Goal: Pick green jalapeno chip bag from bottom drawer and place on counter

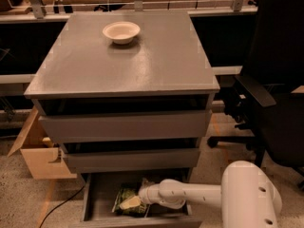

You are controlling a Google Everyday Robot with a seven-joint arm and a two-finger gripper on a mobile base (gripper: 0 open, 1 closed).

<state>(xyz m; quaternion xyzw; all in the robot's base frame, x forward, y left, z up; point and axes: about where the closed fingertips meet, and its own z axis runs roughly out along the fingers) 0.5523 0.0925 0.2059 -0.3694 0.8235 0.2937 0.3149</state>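
Observation:
The bottom drawer point(97, 196) is pulled open at the foot of the grey cabinet. The green jalapeno chip bag point(124, 195) lies flat inside it, dark green with pale lettering. My gripper point(130, 202) reaches in from the right on a white arm and lies over the bag's right part, its pale fingertips on the foil. The counter point(156, 65) is the cabinet's flat grey top above.
A white bowl point(121, 32) stands at the counter's back. Two shallower grey drawers point(126, 125) sit above the open one. A black office chair point(273, 94) is at the right, an open cardboard box point(38, 151) at the left, and a black cable point(57, 205) lies on the floor.

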